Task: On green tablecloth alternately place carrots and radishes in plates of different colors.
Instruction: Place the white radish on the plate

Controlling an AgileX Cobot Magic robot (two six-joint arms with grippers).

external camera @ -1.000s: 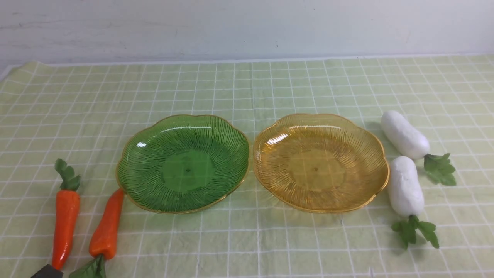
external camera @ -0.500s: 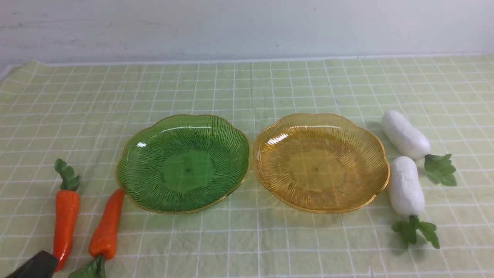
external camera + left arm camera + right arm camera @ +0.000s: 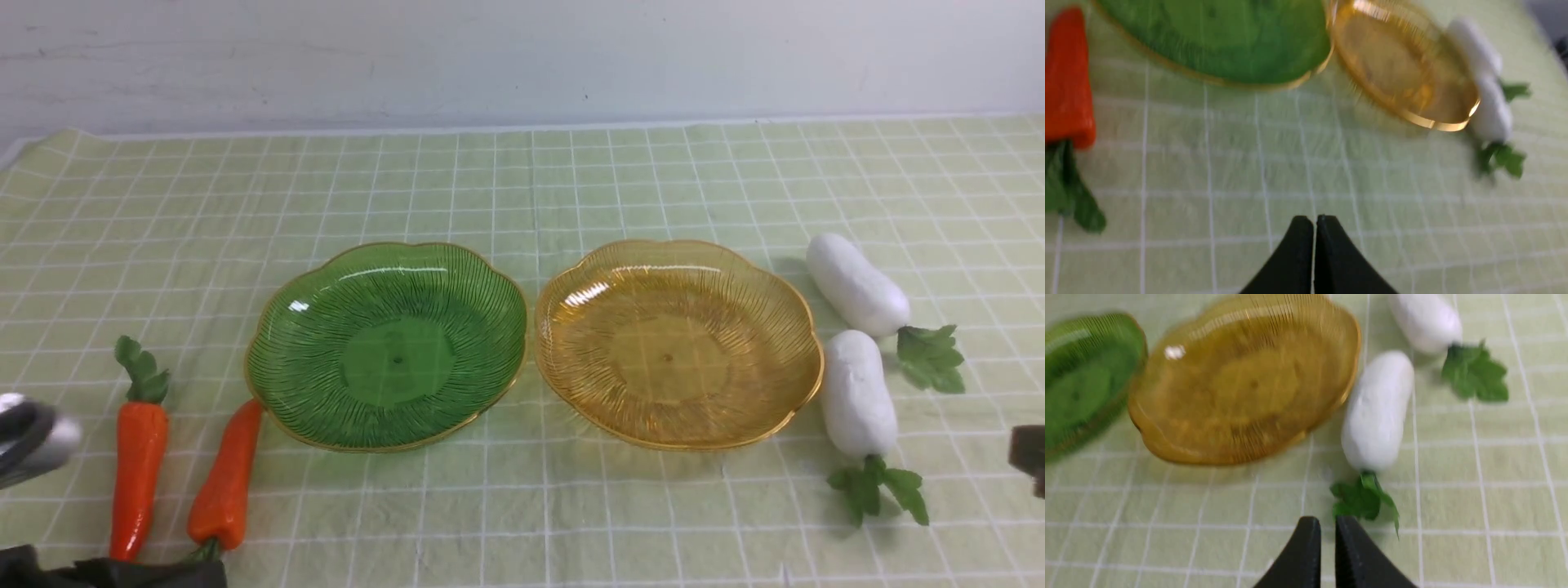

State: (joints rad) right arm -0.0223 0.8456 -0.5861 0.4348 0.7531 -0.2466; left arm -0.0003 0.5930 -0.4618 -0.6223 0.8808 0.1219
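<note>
On the green tablecloth [image 3: 522,188] a green plate [image 3: 388,347] and an amber plate [image 3: 678,343] stand side by side, both empty. Two carrots [image 3: 139,474] [image 3: 224,469] lie left of the green plate. Two radishes [image 3: 857,284] [image 3: 857,392] lie right of the amber plate. My left gripper [image 3: 1314,222] is shut and empty, over bare cloth right of one carrot [image 3: 1065,81]. My right gripper [image 3: 1327,524] is shut with a thin slit, empty, just short of the near radish's [image 3: 1378,412] leaves.
A pale wall runs behind the table. Parts of my left arm [image 3: 33,441] show blurred at the front left corner, and my right arm [image 3: 1030,453] shows at the right edge. Bare cloth lies before and behind the plates.
My left arm has risen and come further into view at the bottom left. My right arm has entered at the right edge. Plates, carrots and radishes have not moved.
</note>
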